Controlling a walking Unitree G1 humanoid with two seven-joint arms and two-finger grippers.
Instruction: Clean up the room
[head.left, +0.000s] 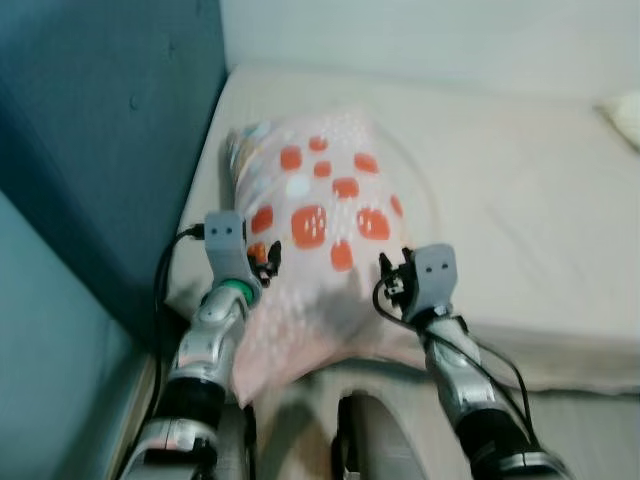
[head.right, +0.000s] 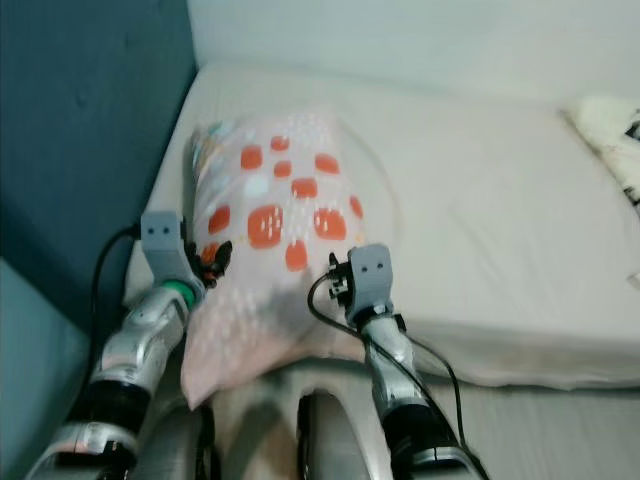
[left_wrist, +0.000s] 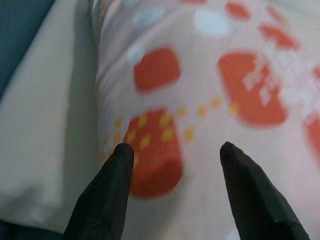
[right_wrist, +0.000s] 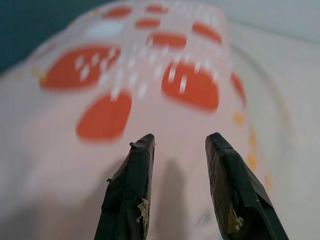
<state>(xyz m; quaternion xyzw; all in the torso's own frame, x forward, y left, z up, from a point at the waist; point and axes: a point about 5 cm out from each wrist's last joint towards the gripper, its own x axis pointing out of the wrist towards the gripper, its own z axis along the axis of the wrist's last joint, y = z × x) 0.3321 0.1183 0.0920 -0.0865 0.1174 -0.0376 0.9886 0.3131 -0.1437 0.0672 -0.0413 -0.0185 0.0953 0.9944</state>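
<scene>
Fingers of both grippers stand apart, with nothing clamped between them. In the left wrist view the left gripper (left_wrist: 172, 152) points its two black fingertips (left_wrist: 123, 152) at the pillow (head.left: 320, 220), one tip over an orange patch close to the pillow's side edge, the other over pale fabric further in; whether the tips press the cloth or hang just off it cannot be told. In the right wrist view the right gripper (right_wrist: 180, 142) faces the same pillow from the other side, its fingers (right_wrist: 142, 150) low against the pink fabric, casting a shadow on it, very near or touching.

From the head views, the left gripper (head.left: 265, 258) sits at the pillow's near left edge and the right gripper (head.left: 395, 272) at its near right edge, so the pillow lies between the two arms. The pillow itself rests on the mattress (head.left: 520, 200), its far end toward the blue headboard (head.left: 110, 130) and the corner of the wall, its near end drooping over the mattress edge toward the robot.

Judged from this, the step in hand is the handling of the pillow with both arms, either taking hold or setting it in place. The next move calls for pushing or lifting the near end fully onto the mattress, both sides evenly, since the soft cover will sag and slip if only one side moves.
</scene>
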